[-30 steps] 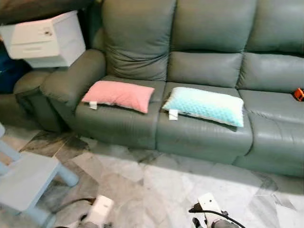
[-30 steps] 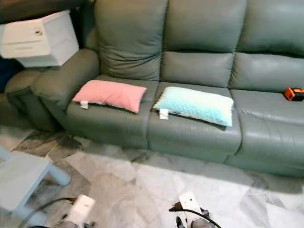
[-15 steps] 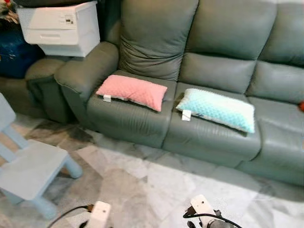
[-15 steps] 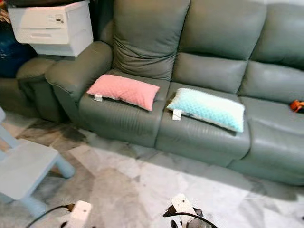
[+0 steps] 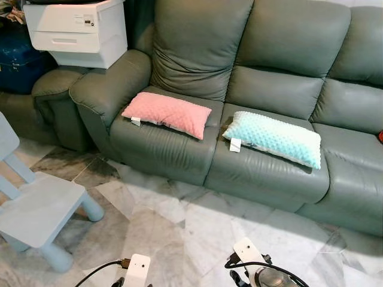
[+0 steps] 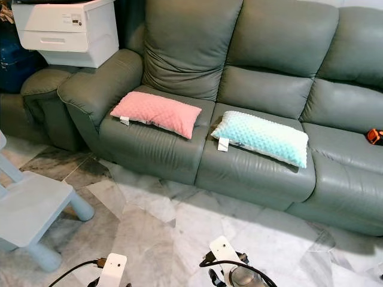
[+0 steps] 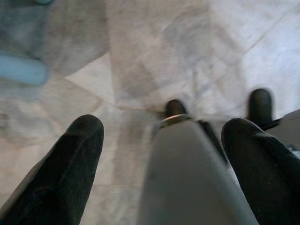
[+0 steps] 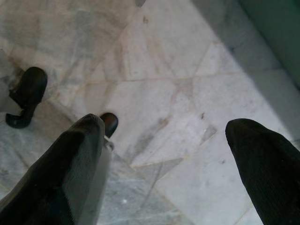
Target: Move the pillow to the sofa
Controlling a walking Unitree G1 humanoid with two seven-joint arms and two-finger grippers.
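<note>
At your far left you see a pale blue plastic child chair [image 5: 37, 214] standing on the grey and white marble tile floor [image 5: 197, 233]. Behind it, at the top left, a white plastic drawer box [image 5: 76, 31] sits on the armrest area of a second grey seat [image 5: 51, 98]; you cannot tell what is inside its drawers, because they are closed. Just beside it there is something dark blue [image 5: 21, 63], too hidden to name.

The big grey-green leather sofa [image 5: 263, 78] goes across the rest of the picture. On its leftmost seat cushion lies the pink dotted-fabric pillow [image 5: 167, 113], flat, with a small white tag at its left corner. On the middle seat cushion lies the mint and white dotted-fabric pillow [image 5: 273, 137], also flat and also with a white tag; the two pillows are near each other but apart. At the far right a small orange and black object [image 6: 374, 136] rests on the rightmost seat cushion.

Both arms hang low over the floor in front of the sofa. In its wrist view the left gripper [image 7: 161, 154] has its two black fingers spread wide with nothing between them. The right gripper [image 8: 168, 159] is the same: fingers released and apart, only bare marble below, and the sofa's dark edge at one corner.
</note>
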